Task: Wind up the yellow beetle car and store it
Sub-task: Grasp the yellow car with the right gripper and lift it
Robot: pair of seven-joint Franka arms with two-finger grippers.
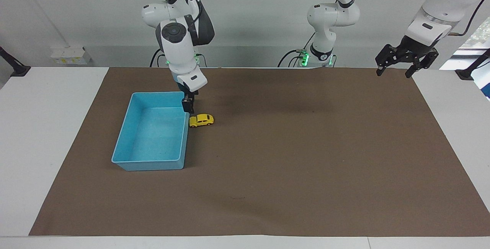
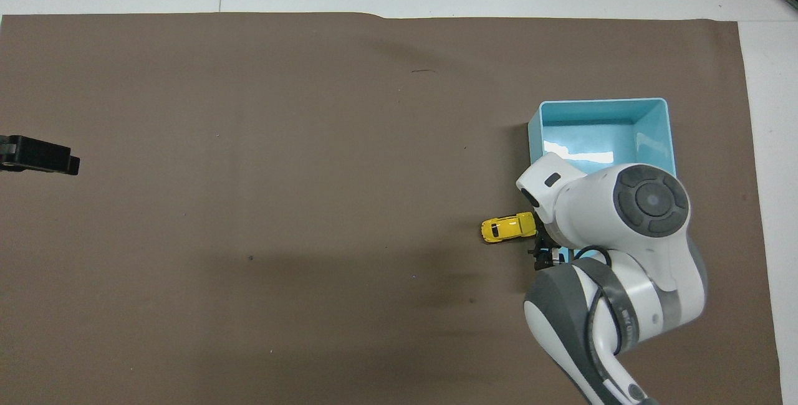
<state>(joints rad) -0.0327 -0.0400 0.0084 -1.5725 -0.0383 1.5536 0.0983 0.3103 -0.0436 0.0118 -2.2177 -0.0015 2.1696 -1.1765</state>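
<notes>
The yellow beetle car [image 1: 201,120] stands on the brown mat, touching the blue bin's [image 1: 153,164] long wall on the side toward the left arm's end. It also shows in the overhead view [image 2: 508,228], beside the bin [image 2: 601,104]. My right gripper [image 1: 187,106] points down, low over the bin's corner nearest the robots, just short of the car and not touching it; in the overhead view [image 2: 542,257] the arm hides most of it. My left gripper [image 1: 396,68] is open and empty, up in the air over the middle of the mat's edge at the left arm's end, and it also shows in the overhead view [image 2: 40,159].
The blue bin holds nothing. The brown mat [image 1: 306,157] covers most of the white table. A small dark mark [image 1: 237,197] lies on the mat far from the robots.
</notes>
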